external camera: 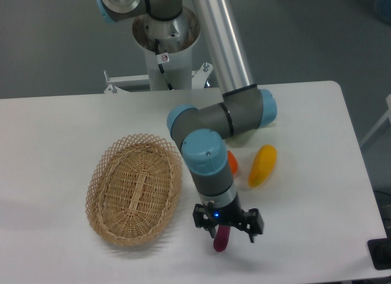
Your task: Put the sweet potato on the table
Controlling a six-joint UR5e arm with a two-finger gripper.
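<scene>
The sweet potato (220, 239), a small dark magenta tuber, rests on the white table (305, 211) near the front edge, just right of the basket. My gripper (226, 225) hangs directly over it, open. Its two black fingers (253, 223) are spread wide on either side of the tuber's upper end and do not appear to touch it. The tuber's top is partly hidden under the gripper body.
An oval woven wicker basket (134, 189) stands to the left of the gripper. A round orange (233, 163) shows partly behind my wrist. A yellow-orange oblong fruit (263, 165) lies to its right. The arm's base column (166, 52) stands behind the table's far edge.
</scene>
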